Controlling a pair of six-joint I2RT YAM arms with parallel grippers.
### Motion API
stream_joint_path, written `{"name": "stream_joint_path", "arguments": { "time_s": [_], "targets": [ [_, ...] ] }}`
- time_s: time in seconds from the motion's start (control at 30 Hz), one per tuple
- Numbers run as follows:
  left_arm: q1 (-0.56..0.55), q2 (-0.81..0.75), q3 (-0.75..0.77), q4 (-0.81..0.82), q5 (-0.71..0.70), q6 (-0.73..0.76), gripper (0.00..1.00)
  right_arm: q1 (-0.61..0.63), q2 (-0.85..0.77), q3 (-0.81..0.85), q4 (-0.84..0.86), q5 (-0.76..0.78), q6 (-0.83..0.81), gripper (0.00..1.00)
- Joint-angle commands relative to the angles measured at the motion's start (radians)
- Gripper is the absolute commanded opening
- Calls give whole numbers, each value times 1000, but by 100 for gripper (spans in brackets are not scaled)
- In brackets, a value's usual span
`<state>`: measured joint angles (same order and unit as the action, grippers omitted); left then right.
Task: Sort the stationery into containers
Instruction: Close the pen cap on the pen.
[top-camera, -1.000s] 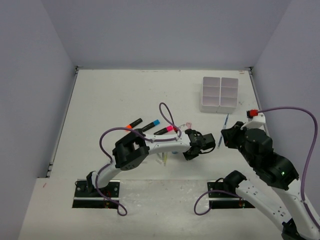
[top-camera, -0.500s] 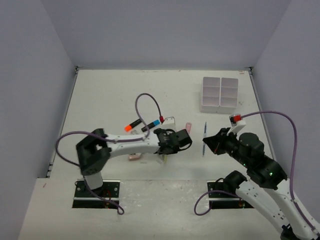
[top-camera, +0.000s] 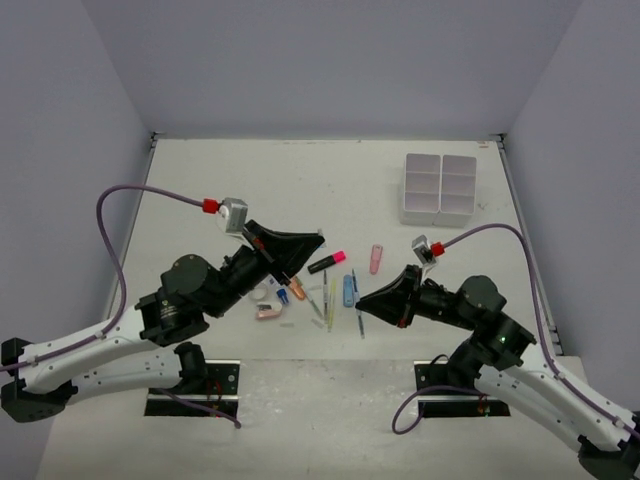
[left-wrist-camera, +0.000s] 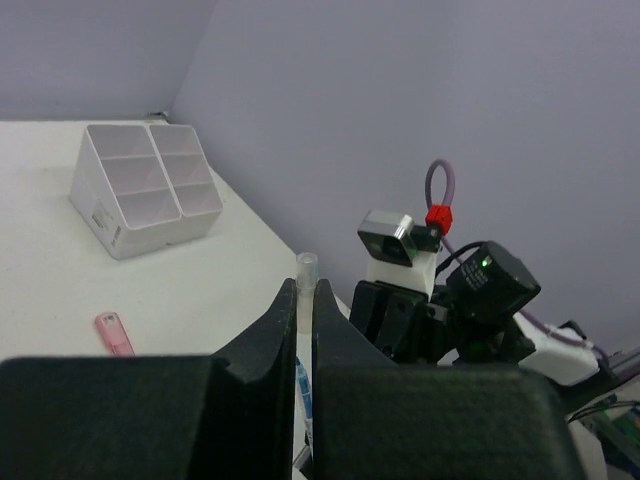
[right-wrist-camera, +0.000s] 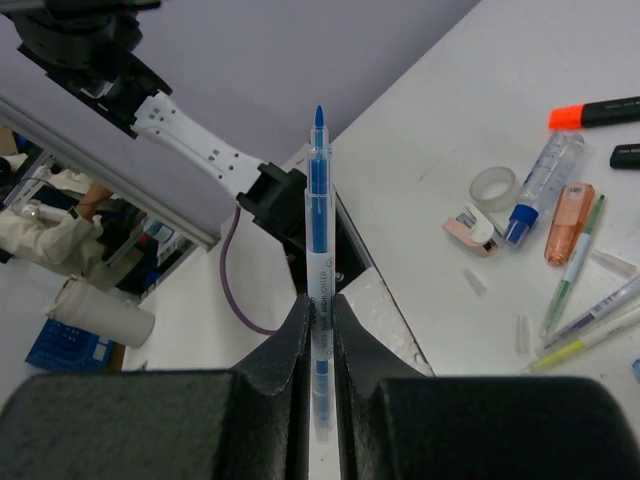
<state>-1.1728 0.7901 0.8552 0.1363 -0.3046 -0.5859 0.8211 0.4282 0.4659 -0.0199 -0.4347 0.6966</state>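
Right wrist view: one thin blue plastic pen (right-wrist-camera: 318, 200) is being pinched in the shut jaws of the right pincer (right-wrist-camera: 318, 300), jutting far past its tips; left wrist view: one thin clear-capped pen (left-wrist-camera: 307, 265) is being pinched likewise by the left pincer (left-wrist-camera: 305, 292). Gripped so low, either could be levered loose. One white six-compartment plastic organiser (top-camera: 438, 188) is being seen well beyond both pincers; three thin pens (top-camera: 332, 300) and one small whitish tape roll (top-camera: 262, 293) between them

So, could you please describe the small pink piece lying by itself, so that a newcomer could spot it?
Start at the white organiser box at the far right of the table, then come toward the near edge and slightly left. The small pink piece lies there alone, touching nothing. It is short and pale pink, unlike the black highlighter with a pink cap to its left.
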Motion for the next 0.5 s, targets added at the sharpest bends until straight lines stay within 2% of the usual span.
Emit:
{"name": "stream_joint_path", "arguments": {
  "time_s": [0.0, 0.47],
  "targets": [
    [-2, 44, -25, 109, 104, 83, 0, 39, 21, 76, 76, 63, -20, 0],
    [-2, 129, -2, 167, 128, 62, 0, 41, 29, 143, -28, 99, -67, 0]
  ]
}}
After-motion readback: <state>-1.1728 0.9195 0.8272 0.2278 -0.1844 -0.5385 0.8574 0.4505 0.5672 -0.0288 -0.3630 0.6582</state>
